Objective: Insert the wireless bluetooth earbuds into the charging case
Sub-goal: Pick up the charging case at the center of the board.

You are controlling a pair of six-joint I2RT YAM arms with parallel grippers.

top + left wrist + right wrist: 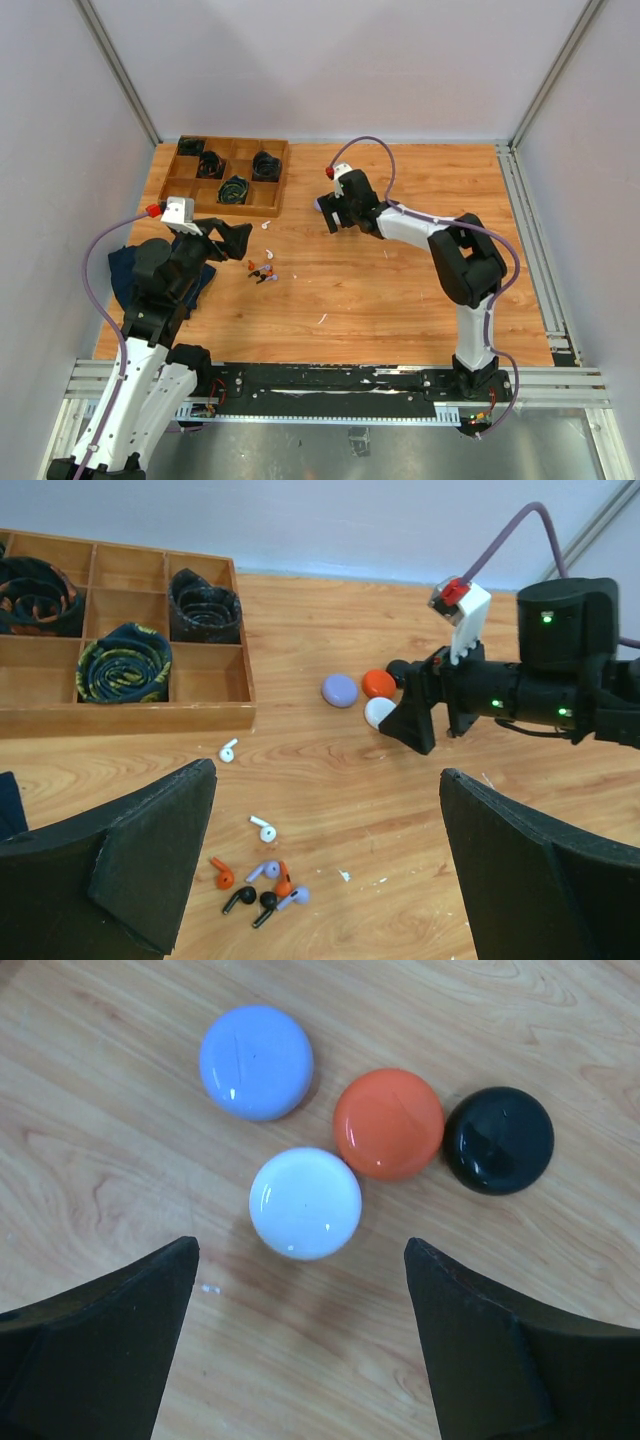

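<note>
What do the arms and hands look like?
The left arm and right arm have white and black links. A purple cable loops along each. Each wrist carries a white block with a red plug. The left hand and right hand have black wedge-shaped fingers.

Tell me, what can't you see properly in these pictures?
- Black case: in the left wrist view, hidden behind the right gripper.
- Earbuds: in the top view, too small to count.
- Wooden tray: in the left wrist view, cut off by the left edge.
</note>
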